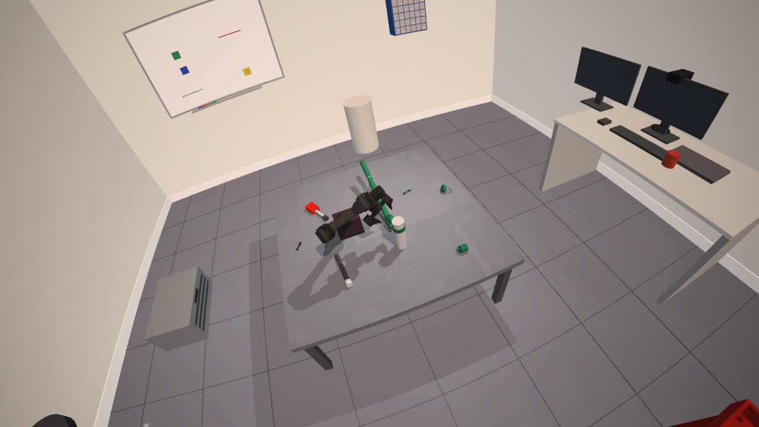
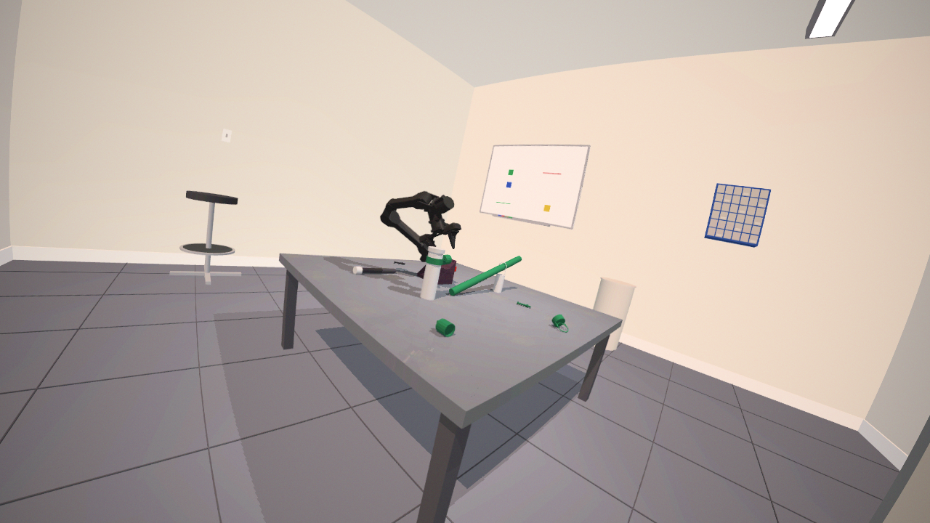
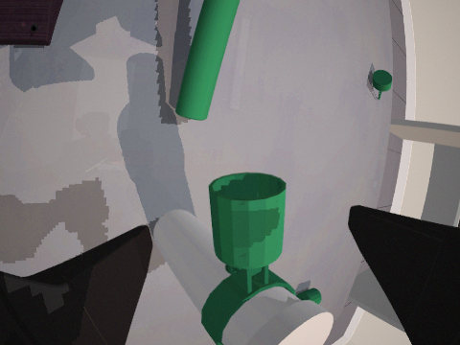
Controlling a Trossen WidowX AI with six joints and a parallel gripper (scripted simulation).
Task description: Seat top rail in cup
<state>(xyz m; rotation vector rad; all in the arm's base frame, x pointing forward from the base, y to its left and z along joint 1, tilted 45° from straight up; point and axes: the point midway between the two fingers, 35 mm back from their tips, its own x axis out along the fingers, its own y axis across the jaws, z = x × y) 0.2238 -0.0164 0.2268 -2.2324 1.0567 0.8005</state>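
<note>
The green rail (image 1: 371,180) (image 2: 484,275) (image 3: 214,26) passes through the loop cap on the small white post (image 2: 499,283) and slopes down. Its cut end lies low by the table, short of the green rail-end cup (image 3: 248,224) (image 2: 447,260) and out of it. The cup hangs on the green brace band (image 3: 218,316) (image 1: 398,230) (image 2: 434,260), which sits near the top of the big white post (image 1: 399,238) (image 2: 429,282) (image 3: 284,335). My gripper (image 1: 383,211) (image 2: 452,242) (image 3: 252,228) is open and empty. It hovers above the cup and touches nothing.
On the grey table (image 1: 424,286) (image 2: 494,364) lie a loose green cup (image 1: 462,248) (image 2: 445,327), a green ringed cap (image 1: 445,188) (image 2: 559,320) (image 3: 381,79), a green bolt (image 1: 407,191) (image 2: 523,304), a black marker (image 1: 343,269) (image 2: 373,269) and a red-handled tool (image 1: 313,208).
</note>
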